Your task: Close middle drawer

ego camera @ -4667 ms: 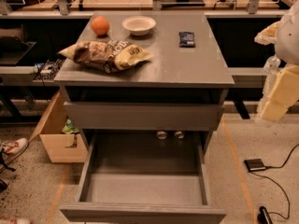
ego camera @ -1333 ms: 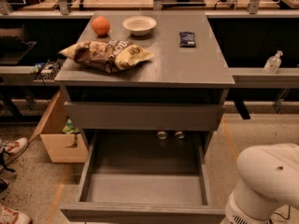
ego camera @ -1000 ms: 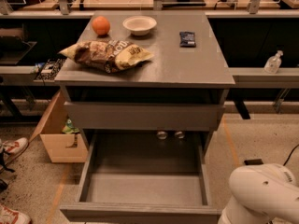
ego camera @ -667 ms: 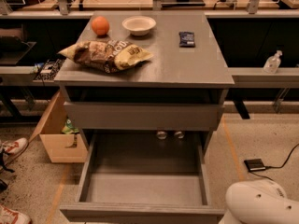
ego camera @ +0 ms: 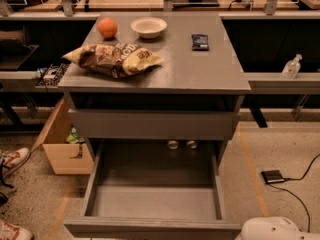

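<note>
Arm [ego camera: 275, 230] low at 5 o'clock; middle drawer [ego camera: 152, 228] pulled out.
Only a rounded white part of the arm shows, at the bottom edge just right of the drawer's front corner. The gripper is out of view, so whether it is wide or narrow cannot be told. The drawer stands out of the cabinet [ego camera: 160, 69] toward 6 o'clock.

Orange [ego camera: 107, 27], bowl [ego camera: 149, 27], chip bag [ego camera: 114, 59], cardboard box [ego camera: 61, 145]
</note>
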Robot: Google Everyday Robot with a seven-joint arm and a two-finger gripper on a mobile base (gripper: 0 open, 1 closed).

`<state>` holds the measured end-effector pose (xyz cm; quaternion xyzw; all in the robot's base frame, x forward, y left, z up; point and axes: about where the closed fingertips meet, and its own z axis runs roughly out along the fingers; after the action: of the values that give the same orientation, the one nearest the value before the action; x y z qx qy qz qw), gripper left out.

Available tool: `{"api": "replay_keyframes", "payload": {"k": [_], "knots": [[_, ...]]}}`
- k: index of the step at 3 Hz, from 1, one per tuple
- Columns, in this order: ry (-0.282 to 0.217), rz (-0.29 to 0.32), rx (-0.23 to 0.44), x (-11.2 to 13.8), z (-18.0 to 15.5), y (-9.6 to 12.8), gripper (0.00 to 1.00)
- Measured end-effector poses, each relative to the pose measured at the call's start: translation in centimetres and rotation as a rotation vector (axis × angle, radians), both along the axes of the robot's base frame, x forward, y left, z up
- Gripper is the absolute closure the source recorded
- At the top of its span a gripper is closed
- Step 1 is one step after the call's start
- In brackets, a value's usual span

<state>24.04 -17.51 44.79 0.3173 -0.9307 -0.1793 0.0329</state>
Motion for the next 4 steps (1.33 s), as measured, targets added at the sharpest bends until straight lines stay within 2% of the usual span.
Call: {"api": "replay_keyframes", "payload": {"k": [1, 2, 3, 4], "knots": [[-0.022, -0.013, 0.013, 0.5, -0.5, 0.4, 1.0], [-0.022, -0.013, 0.013, 0.5, -0.5, 0.4, 1.0], [-0.028, -0.012, 0.042, 1.2, -1.1, 0.8, 1.0], [-0.083, 0.001, 0.084, 3.9, -1.9, 2.1, 1.0]]}}
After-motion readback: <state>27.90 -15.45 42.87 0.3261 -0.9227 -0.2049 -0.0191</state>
